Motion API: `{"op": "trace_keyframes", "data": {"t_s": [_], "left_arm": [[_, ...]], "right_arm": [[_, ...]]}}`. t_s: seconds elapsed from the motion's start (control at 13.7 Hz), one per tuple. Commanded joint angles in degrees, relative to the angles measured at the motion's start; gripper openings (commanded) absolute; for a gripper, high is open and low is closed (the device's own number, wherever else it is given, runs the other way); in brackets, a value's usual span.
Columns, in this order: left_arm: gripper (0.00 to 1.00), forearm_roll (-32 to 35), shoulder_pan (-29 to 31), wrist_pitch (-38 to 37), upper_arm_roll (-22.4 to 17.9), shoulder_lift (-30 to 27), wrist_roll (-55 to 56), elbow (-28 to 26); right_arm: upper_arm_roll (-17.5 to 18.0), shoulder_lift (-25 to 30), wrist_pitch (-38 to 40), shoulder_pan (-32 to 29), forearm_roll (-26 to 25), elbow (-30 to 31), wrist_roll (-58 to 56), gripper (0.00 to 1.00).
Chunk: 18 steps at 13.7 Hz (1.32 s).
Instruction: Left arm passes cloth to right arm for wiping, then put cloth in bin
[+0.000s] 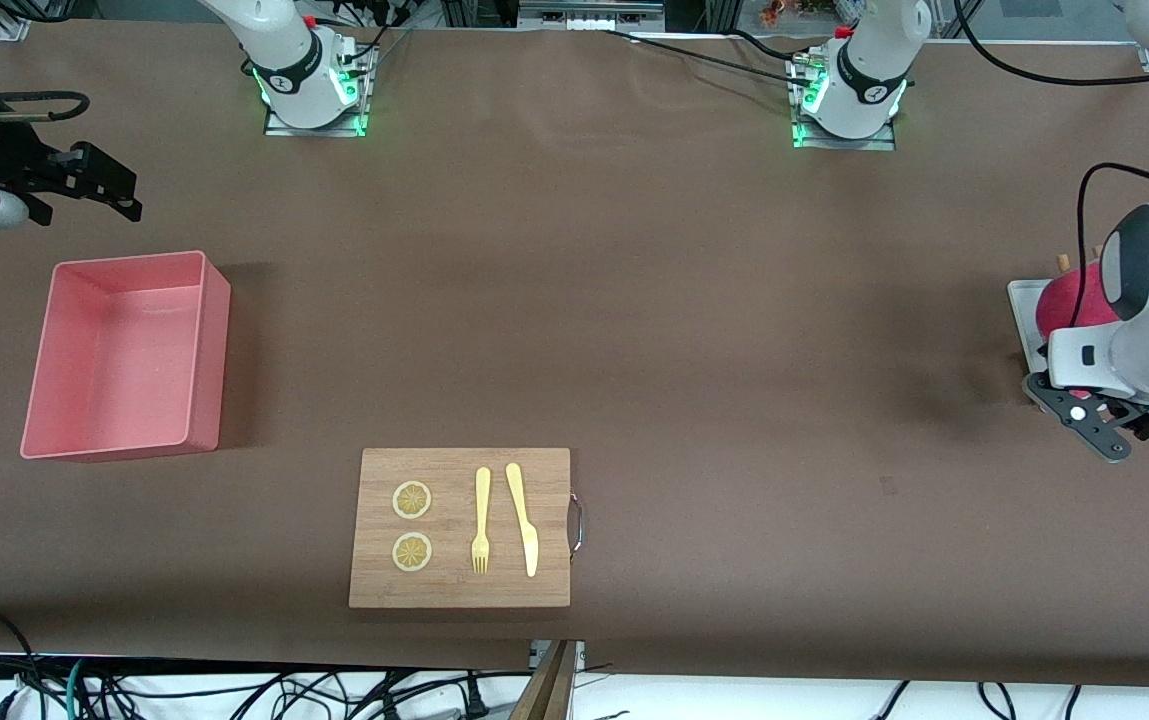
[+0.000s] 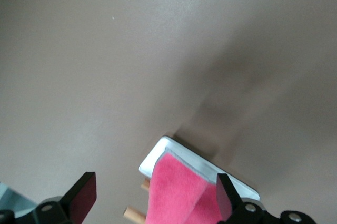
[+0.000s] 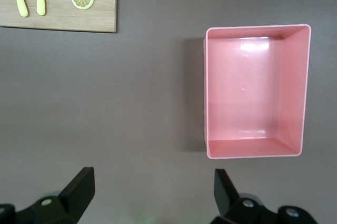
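- Two arms share one long table (image 1: pixel 574 300) under a matte brown cover, its surface smooth and faintly mottled.
- At the right arm's end, the right gripper (image 1: pixel 84 185), a black angular claw on a grey wrist with a blue light, hangs over bare table just beside the bin; its fingers (image 3: pixel 79 187) stand wide apart and hold nothing.
- Nearer the front camera than that gripper sits the bin (image 1: pixel 39 380), a light pink rectangular plastic box with plain upright walls and a glossy floor.
- Toward the middle, close to the table's near edge, lies a wooden cutting board (image 1: pixel 459 590) with fine grain and a metal handle; on it rest two round lemon slices (image 1: pixel 412 500), a pale yellow fork (image 1: pixel 481 520) and a matching knife (image 1: pixel 522 518).
- At the left arm's end, a small flat white tray (image 1: pixel 1022 305) with rounded corners carries the cloth (image 1: pixel 1069 300), a fuzzy magenta-red towel draped over wooden rods.
- Over that tray hangs the left gripper (image 1: pixel 1099 425), a white boxy hand; its black flat fingers (image 2: pixel 81 195) are spread wide, gripping nothing.
- Along the table's edges run black cables (image 1: pixel 184 695) and metal framing.
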<state>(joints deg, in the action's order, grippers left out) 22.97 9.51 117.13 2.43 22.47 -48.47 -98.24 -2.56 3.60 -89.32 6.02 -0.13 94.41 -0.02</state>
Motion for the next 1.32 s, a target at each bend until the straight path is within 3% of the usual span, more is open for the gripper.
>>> {"op": "trace_keyframes", "data": {"t_s": [0.0,0.22,0.37,0.95,1.1,1.17,1.25], "left_arm": [[1.00,2.3,1.2,5.7,0.3,-1.4,-0.7,-8.1],[1.00,3.0,3.9,12.7,0.3,-0.4,-0.8,-12.8],[1.00,8.4,6.9,20.3,0.4,0.5,-0.9,-15.1],[1.00,11.3,10.2,26.0,0.4,3.9,-4.6,-17.3],[0.73,11.3,10.2,26.0,0.4,3.9,-7.1,-17.2],[0.64,11.3,10.3,26.0,0.4,3.7,-7.6,-17.0],[0.62,11.3,10.2,26.0,0.3,3.7,-8.4,-16.6]], "right_arm": [[0.1,-0.5,0.5,0.0,-0.5,-1.2,0.6,1.00],[0.1,-0.5,0.5,0.0,-0.5,-1.2,0.6,1.00],[0.1,-0.5,0.5,0.0,-0.5,-1.2,0.6,1.00],[0.1,-0.5,0.5,0.0,-0.5,-1.2,0.6,1.00],[0.1,-0.5,0.5,0.0,-0.5,-1.2,0.6,1.00],[0.1,-0.5,0.5,0.0,-0.5,-1.2,0.6,1.00],[0.1,-0.5,0.5,0.0,-0.5,-1.2,0.6,1.00]]}}
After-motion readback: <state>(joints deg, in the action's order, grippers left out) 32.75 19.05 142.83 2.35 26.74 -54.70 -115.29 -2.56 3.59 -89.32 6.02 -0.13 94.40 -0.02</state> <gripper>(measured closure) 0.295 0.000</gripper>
